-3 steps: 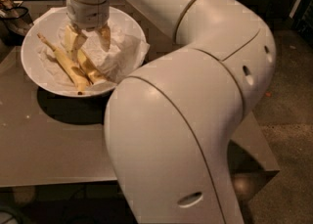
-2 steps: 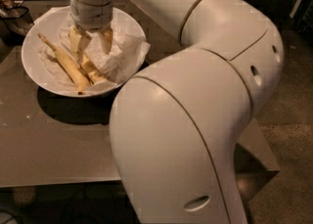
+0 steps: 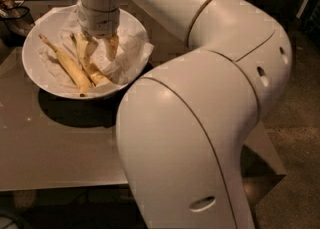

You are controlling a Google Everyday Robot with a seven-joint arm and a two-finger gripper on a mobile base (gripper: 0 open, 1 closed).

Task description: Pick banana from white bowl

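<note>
The white bowl [image 3: 35, 43] stands at the back left of the table, lined with crumpled white paper. A long banana [image 3: 67, 67] lies diagonally in its left half, and a second banana [image 3: 95, 75] lies beside it near the middle. My gripper [image 3: 99, 48] hangs straight down into the bowl, just above the second banana. Its two fingers [image 3: 111, 46] are apart, with paper showing between them, and hold nothing. The arm's large white links fill the right and centre of the view.
The bowl sits on a grey-brown table [image 3: 60, 148] whose front edge runs along the lower left. A dark object [image 3: 12, 15] stands just left of the bowl. The floor [image 3: 300, 163] lies to the right.
The gripper has shifted slightly right and lower into the bowl, and the arm's elbow has swung right. The bananas have not moved.
</note>
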